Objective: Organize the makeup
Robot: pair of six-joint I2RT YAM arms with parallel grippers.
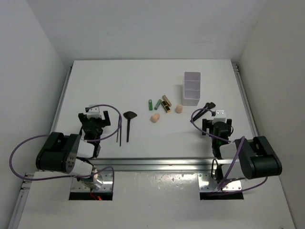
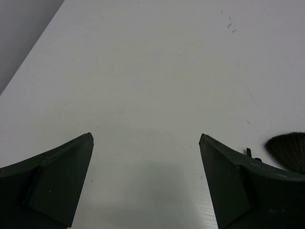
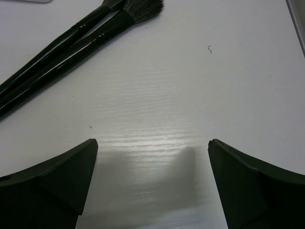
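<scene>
Black glossy-handled brushes (image 3: 81,40), two lying side by side and touching, rest near the white worktop's (image 1: 143,76) right edge, just ahead of the right gripper (image 3: 153,142). Likely trouble: a pinch on one handle catches both, or rolls its neighbour away. Their long axes run diagonally, bristles toward the far right corner. That gripper and the left gripper (image 2: 147,138) both stand spread wide, holding nothing. Left of centre, the black fan-headed brush (image 1: 129,115) points its head at the far edge.
</scene>
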